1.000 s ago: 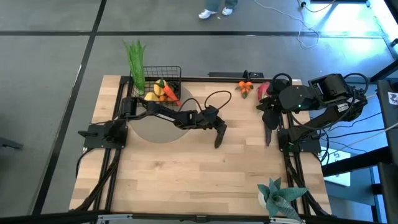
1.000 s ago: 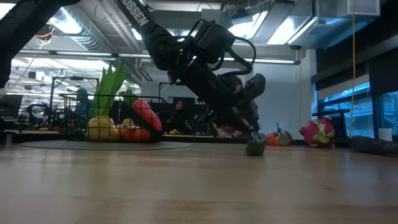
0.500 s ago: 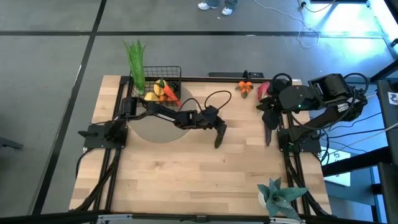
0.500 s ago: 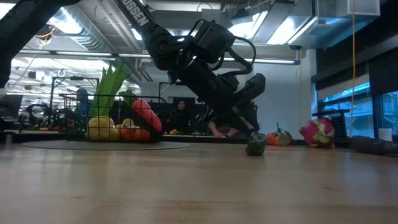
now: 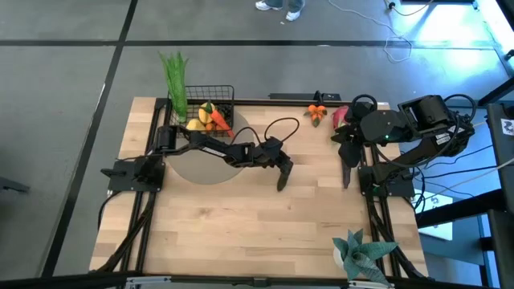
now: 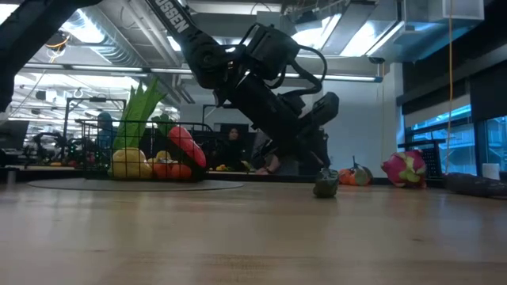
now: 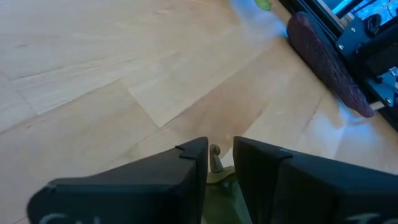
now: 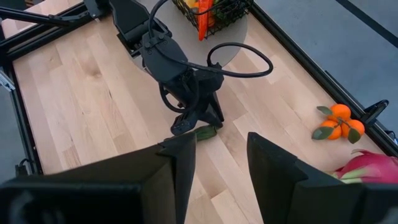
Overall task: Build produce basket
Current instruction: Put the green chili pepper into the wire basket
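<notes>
The small green cucumber lies on the pale wooden table near its middle, and the left tool is down over it. In the left wrist view the two fingers stand either side of the cucumber's stem end with slim gaps, so we judge the tool to be closing on it but cannot tell whether it already grips. It comes in low and slanted, probably so the fingers straddle the narrow body.

The black wire-mesh basket stands on a round grey mat at the table's far left, already holding yellow fruits, an orange carrot and the tall green leek.

Still outside it are the orange tangerines, the pink dragon fruit and the long purple eggplant, all near the right arm.

The right tool hangs released above the table's right side, waiting.

On the arm in the low view we read only part of a word, seemingly "OSSEN".
</notes>
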